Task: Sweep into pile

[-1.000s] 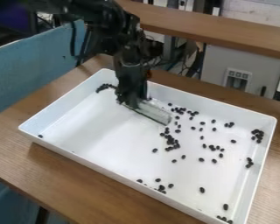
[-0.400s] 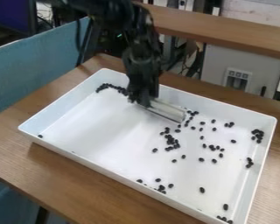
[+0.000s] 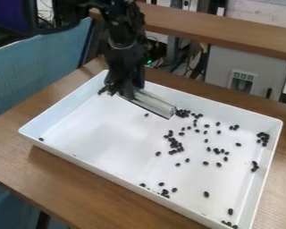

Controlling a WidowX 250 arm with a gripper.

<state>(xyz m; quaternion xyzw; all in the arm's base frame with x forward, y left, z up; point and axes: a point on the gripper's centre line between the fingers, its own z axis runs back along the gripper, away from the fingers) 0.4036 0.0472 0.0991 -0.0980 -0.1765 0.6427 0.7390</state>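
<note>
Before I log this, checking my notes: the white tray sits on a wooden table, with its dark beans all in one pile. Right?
Not one pile: the camera view shows dark beans scattered in clusters and singly. The white tray does sit on a wooden table.

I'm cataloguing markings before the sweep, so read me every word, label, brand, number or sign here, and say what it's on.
There is no readable text here.
White tray: no lettering that I can make out.
Sweeping blade: none that I can make out.
Panel on the grey cabinet: any markings are too small to read.
</note>
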